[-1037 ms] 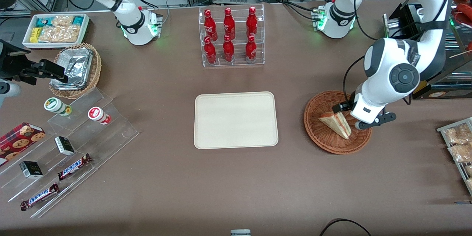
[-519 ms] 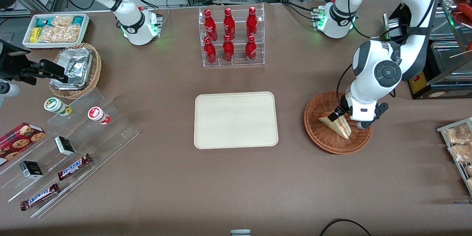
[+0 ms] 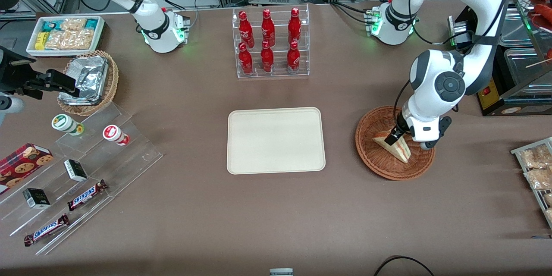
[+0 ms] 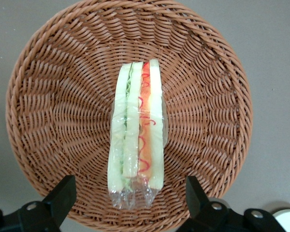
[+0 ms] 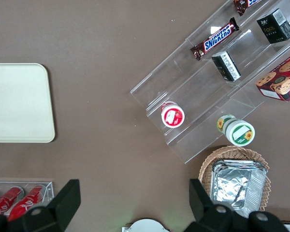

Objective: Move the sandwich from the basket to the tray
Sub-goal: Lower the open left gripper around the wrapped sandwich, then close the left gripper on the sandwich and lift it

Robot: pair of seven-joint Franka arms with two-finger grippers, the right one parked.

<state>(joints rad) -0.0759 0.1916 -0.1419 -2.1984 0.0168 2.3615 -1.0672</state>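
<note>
While the sandwich is lying on its edge in the middle of the basket, wrapped in clear film with its bread and filling layers facing up, the gripper is hanging directly over it with its fingers spread wide, one on each side of the wedge and gripping nothing. That straddling pose is likely setting up a squeeze across the flat bread faces, the firmest way to take hold of it. Waiting nearer the table's middle, well apart from the basket, the tray is lying bare. On the clear stepped stand toward the parked arm's end, two chocolate bars are showing the word SNICKERS.
</note>
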